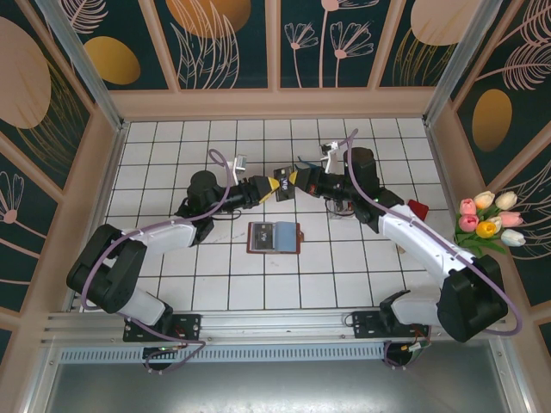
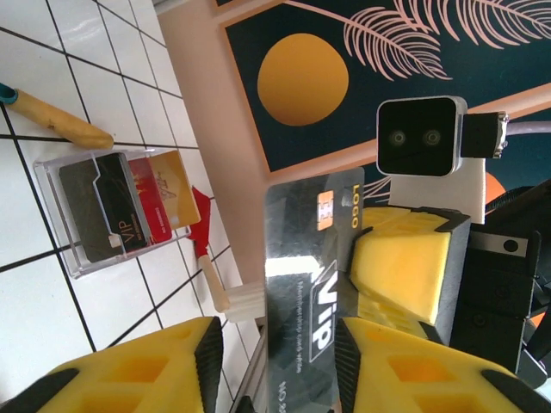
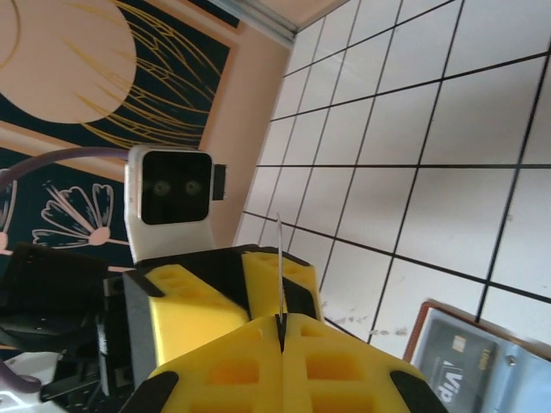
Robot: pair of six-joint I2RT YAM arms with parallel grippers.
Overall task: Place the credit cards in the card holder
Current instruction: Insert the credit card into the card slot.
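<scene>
- The right gripper [image 3: 280, 331] is clamped tight on the edge of a dark credit card [image 2: 306, 275] and holds it in mid-air, apparently for a hand-over.
- The left gripper [image 2: 275, 348] faces it nose to nose, its fingers partly spread around the card's free end, with one side not yet touching.
- The card holder [image 1: 274, 237] lies open on the surface [image 1: 172, 155] just below them, pockets up to receive the card.
- Other cards [image 2: 108, 206] stand in a clear box [image 2: 52, 206], likely the supply.

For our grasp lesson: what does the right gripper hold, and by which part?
The right gripper pinches a dark credit card by one long edge.
</scene>
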